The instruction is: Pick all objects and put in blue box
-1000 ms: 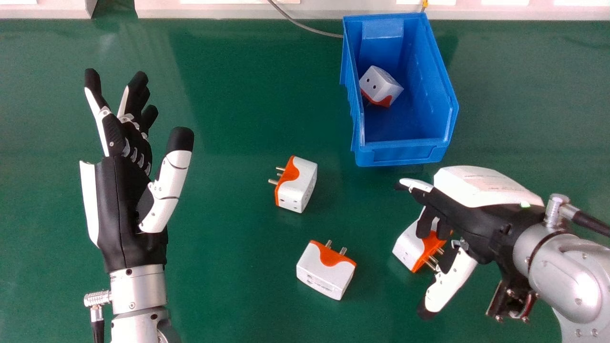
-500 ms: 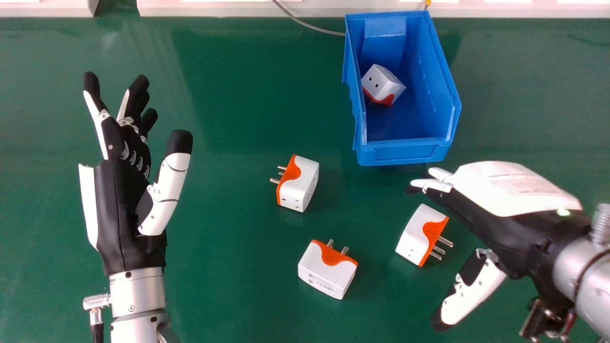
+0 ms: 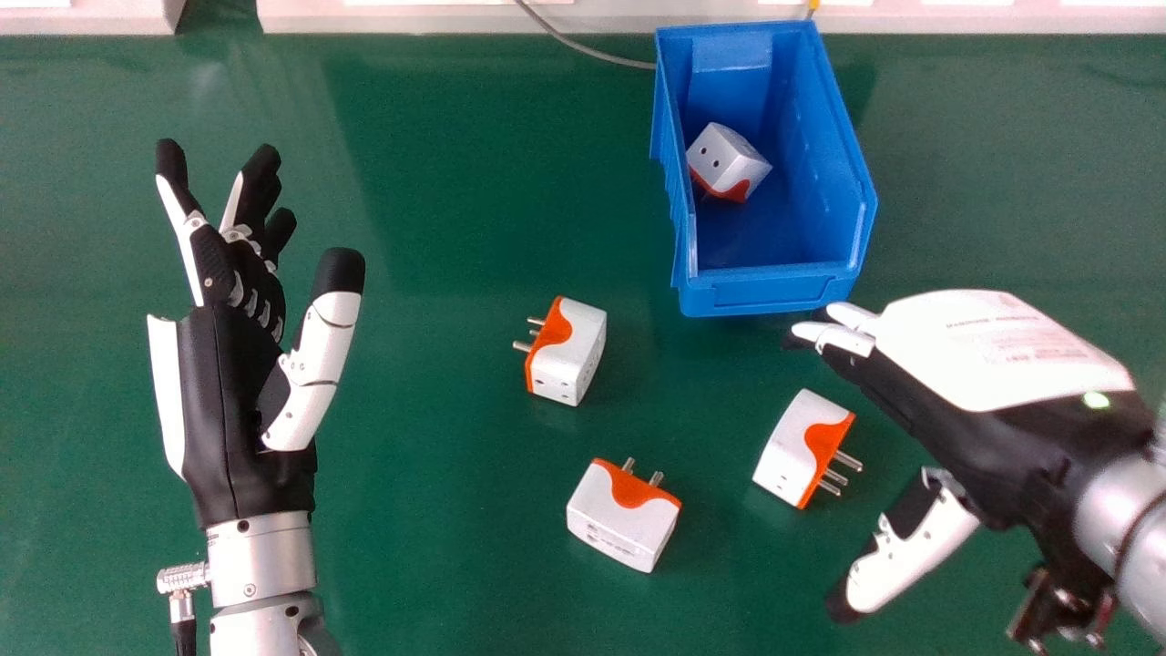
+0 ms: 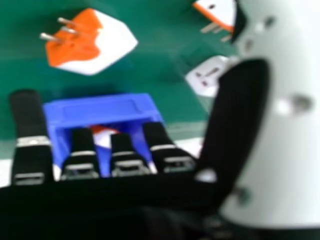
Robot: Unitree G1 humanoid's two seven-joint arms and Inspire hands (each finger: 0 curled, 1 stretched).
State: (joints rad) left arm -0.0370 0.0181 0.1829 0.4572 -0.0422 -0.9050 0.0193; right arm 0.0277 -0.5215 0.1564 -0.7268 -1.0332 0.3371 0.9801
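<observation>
Head view: the right hand (image 3: 966, 437), fingers extended, thumb spread wide and grasping nothing, hovers near a plug adapter (image 3: 797, 451) on the green counter (image 3: 428, 547), where a second adapter (image 3: 574, 351) and third adapter (image 3: 627, 519) lie. A fourth adapter (image 3: 729, 159) rests inside the blue box (image 3: 765, 292). At left, the left hand (image 3: 228, 392) is open, empty.

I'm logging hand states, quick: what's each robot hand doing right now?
Left robot hand: open, holding nothing.
Right robot hand: open, holding nothing, near an adapter.
</observation>
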